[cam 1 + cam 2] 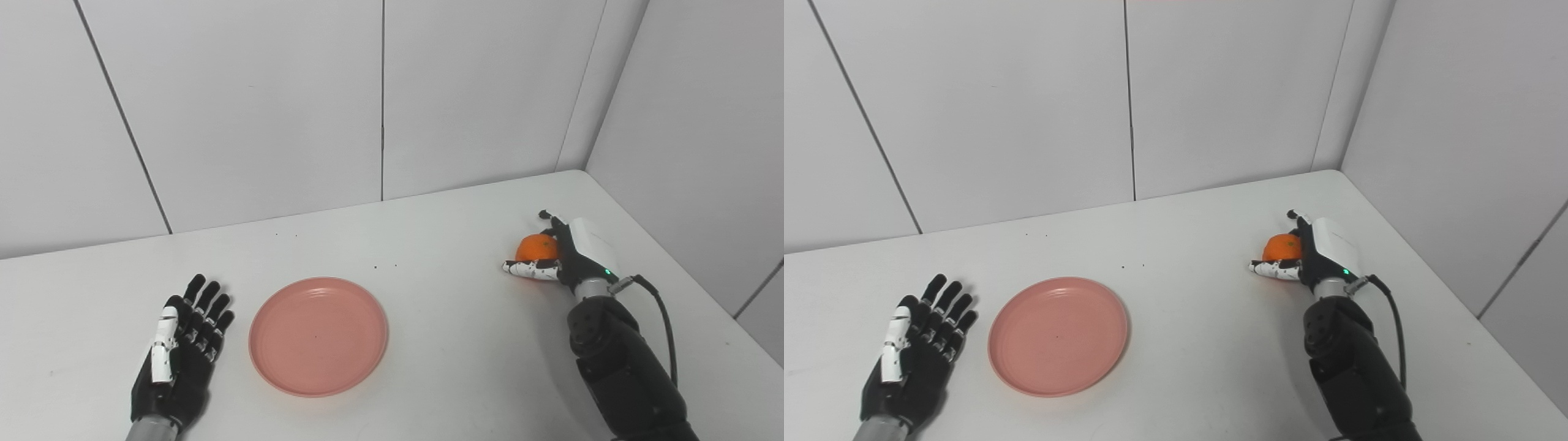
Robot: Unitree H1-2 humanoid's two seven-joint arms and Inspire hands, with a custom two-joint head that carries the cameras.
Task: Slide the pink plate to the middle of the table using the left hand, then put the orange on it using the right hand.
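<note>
Right hand is gripping the orange on the table, while left hand is lying released, fingers spread, just left of the pink plate.

Pink plate and orange on the white table.
The round, shallow plate lies flat and empty left of centre; the orange sits well apart at far right, enclosed by the right hand.
</note>
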